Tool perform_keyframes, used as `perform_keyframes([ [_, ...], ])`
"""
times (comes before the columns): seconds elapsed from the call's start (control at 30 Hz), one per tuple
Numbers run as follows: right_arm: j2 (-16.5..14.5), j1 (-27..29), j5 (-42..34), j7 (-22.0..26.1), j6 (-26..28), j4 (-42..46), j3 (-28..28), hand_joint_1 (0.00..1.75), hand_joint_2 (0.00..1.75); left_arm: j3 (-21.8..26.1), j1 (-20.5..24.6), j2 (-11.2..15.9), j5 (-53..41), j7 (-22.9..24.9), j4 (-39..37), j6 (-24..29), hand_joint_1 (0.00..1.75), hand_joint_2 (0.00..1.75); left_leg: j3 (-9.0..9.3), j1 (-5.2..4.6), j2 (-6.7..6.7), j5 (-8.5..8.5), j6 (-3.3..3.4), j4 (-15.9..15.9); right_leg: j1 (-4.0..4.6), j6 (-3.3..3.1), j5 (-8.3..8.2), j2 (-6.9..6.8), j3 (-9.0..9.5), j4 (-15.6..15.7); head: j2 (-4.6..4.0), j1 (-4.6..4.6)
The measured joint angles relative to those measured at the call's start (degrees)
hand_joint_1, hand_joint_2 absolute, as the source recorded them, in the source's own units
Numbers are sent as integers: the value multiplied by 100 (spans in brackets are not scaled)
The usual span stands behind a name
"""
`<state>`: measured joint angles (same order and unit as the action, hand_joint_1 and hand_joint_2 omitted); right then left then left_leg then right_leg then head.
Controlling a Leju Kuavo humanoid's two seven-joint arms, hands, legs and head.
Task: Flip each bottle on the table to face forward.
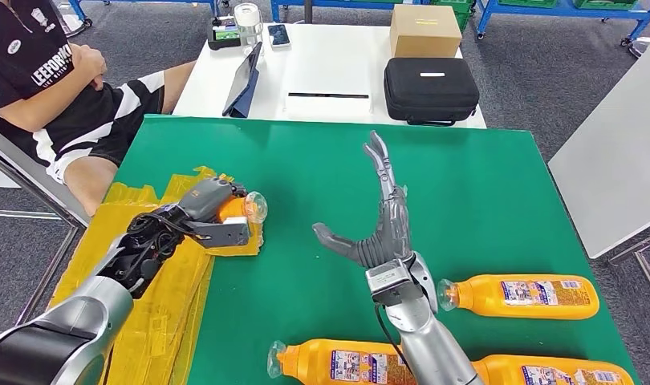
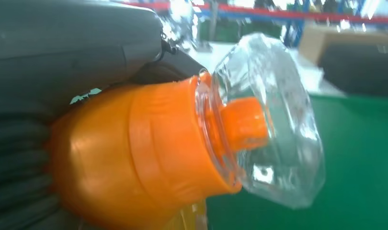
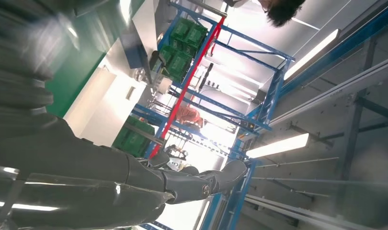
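Left hand (image 1: 213, 210) holds an orange bottle (image 1: 235, 210) over the yellow sheets (image 1: 157, 281) at the green table's (image 1: 466, 184) left edge, clear cap (image 2: 273, 120) pointing toward table centre. Right hand (image 1: 378, 220) raised mid-table, fingers (image 1: 379, 160) spread wide, holding nothing. Three labelled bottles (image 1: 522, 295) lie along the table's near edge.
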<state>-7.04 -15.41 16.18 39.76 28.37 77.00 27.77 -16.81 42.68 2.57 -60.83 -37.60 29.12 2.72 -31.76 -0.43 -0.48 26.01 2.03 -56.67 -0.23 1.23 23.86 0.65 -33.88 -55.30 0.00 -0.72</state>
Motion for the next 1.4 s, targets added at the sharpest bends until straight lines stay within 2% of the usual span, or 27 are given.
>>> perform_keyframes([
  [0.03, -2, 10, 8, 0, -1, 0, -21, 0, 175, -74, 3, -5, -42, 61, -28, -112, 0, 175, 0, 0, 0, 0, 0, 0, 0, 0, 0, 0, 0, 0, 0, 1],
  [0.33, -7, 60, 43, 0, -15, 3, -120, 0, 175, -716, 31, -43, -329, 593, -441, -784, 0, 175, 0, 0, 4, 0, 0, 0, 0, 0, 0, 1, -1, 0, 0, 0],
  [0.9, -7, 139, 145, -9, -28, 58, -223, 0, 175, -1022, 173, -45, -280, 774, -633, -974, 0, 175, 5, 1, 4, 0, 0, 0, 0, 0, 0, 0, 4, 0, 0, 0],
  [1.03, -7, 182, 173, -13, -28, 116, -244, 0, 175, -970, 125, -46, 171, 608, -589, -426, 0, 175, 4, 1, 3, 0, 0, 0, 1, 0, 0, 1, 2, 0, 0, 0],
  [1.17, -7, 243, 215, -15, -28, 174, -264, 0, 175, -623, 45, -56, 964, 292, -263, 88, 0, 175, -1, 1, 2, 0, 0, 0, 1, 0, 0, 0, 0, 0, 0, 0],
  [1.27, -7, 247, 224, -15, -28, 181, -304, 0, 175, -365, -29, -49, 1368, 138, 126, -16, 0, 175, -2, 1, 3, 0, 0, 0, 1, 0, 0, 0, 0, 0, 0, 0],
  [1.4, -7, 290, 245, -21, -29, 209, -371, 0, 175, -100, -234, 31, 1599, 36, 897, -614, 0, 175, -4, 1, 2, 0, 0, 0, 1, 0, 0, 0, -2, 0, 0, 1],
])
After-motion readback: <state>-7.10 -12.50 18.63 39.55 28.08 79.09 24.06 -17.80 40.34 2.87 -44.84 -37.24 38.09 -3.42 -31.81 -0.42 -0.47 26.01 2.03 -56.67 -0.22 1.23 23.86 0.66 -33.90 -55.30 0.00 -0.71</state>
